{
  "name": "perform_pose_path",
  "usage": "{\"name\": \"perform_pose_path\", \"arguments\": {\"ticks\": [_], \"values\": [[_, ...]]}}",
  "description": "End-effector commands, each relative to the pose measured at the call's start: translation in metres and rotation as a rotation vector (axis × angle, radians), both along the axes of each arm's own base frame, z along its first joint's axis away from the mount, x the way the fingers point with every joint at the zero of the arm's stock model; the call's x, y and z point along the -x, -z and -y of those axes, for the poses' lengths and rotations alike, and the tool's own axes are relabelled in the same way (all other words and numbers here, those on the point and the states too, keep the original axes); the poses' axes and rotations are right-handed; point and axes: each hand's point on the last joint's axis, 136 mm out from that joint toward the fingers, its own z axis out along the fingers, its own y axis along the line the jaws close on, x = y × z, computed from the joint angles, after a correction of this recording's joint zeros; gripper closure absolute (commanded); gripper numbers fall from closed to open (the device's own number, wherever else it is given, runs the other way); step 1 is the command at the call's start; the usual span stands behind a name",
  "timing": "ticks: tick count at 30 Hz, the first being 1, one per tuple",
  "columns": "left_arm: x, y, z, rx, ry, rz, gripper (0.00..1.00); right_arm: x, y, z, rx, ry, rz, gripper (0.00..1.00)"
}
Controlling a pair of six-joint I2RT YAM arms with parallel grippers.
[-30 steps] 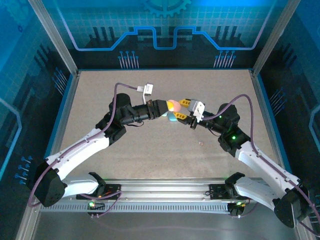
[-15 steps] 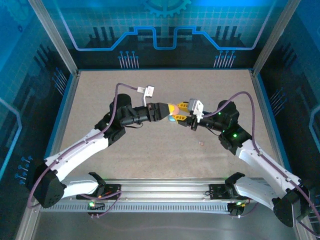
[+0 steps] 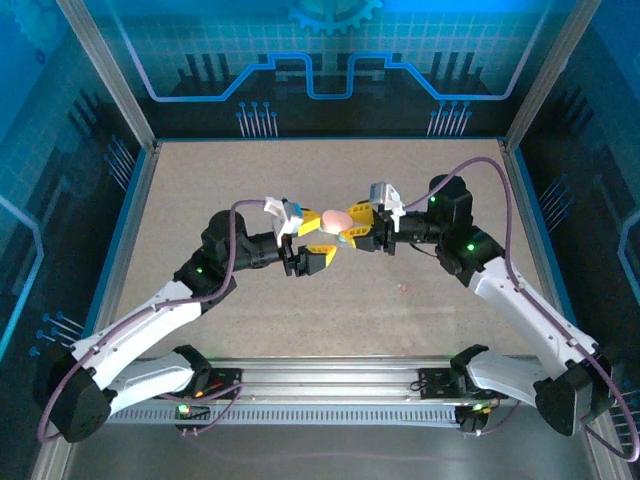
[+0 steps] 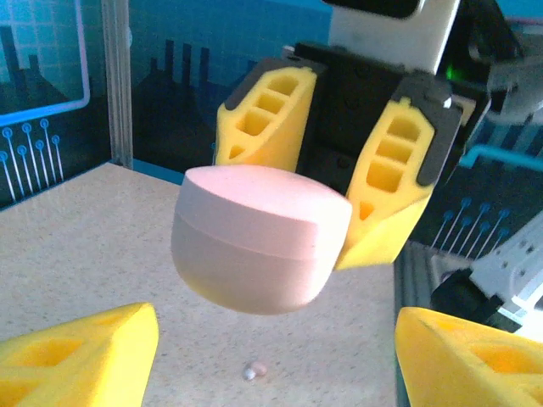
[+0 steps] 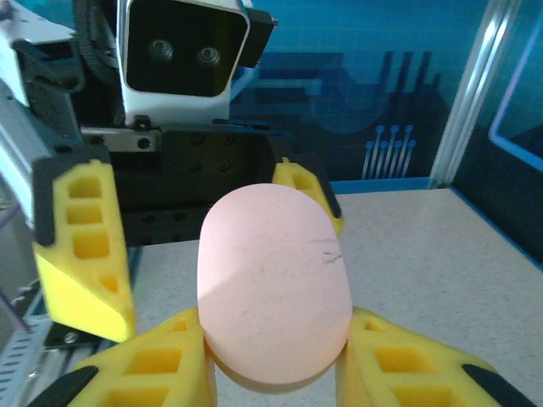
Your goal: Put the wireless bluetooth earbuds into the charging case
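Note:
The charging case (image 5: 273, 288) is a smooth pink oval pod, lid down, held above the table. My right gripper (image 5: 276, 343) is shut on its sides, seen from the front in the left wrist view with its fingers (image 4: 394, 182) behind the case (image 4: 259, 242). My left gripper (image 4: 271, 365) stands open just in front of the case, not touching it. From above, the case (image 3: 335, 216) hangs between the right gripper (image 3: 352, 228) and the left gripper (image 3: 316, 242). One tiny pinkish earbud (image 4: 253, 370) lies on the table below, also visible from above (image 3: 403, 287).
The speckled beige tabletop (image 3: 200, 190) is walled by blue panels and an aluminium frame (image 3: 130, 150). Both arms meet over the table's middle. A rail (image 3: 330, 400) runs along the near edge.
My left gripper has opened, let go of the case and drawn back to the left. The right gripper has closed on the case and shifted slightly left and away.

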Motion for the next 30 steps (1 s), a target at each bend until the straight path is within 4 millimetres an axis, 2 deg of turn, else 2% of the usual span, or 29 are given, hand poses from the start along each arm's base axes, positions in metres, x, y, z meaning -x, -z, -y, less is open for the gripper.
{"name": "perform_pose_path", "arguments": {"ticks": [1,8,15,30], "values": [[0.0071,-0.0144,0.0032,-0.008,0.044,0.183,0.27,0.0131,-0.0064,0.0001,0.0,-0.085,-0.037,0.67],[0.0088,-0.02,0.0048,0.022,0.062,0.163,0.35,0.0142,-0.0035,-0.001,0.017,-0.107,-0.038,0.66],[0.0078,-0.0158,0.0088,0.007,0.084,0.118,0.43,0.0142,-0.0045,-0.0005,0.017,-0.102,-0.022,0.66],[0.0116,-0.0229,0.012,0.042,0.119,0.098,0.43,0.0148,0.0031,0.0024,0.033,-0.086,0.015,0.65]]}}
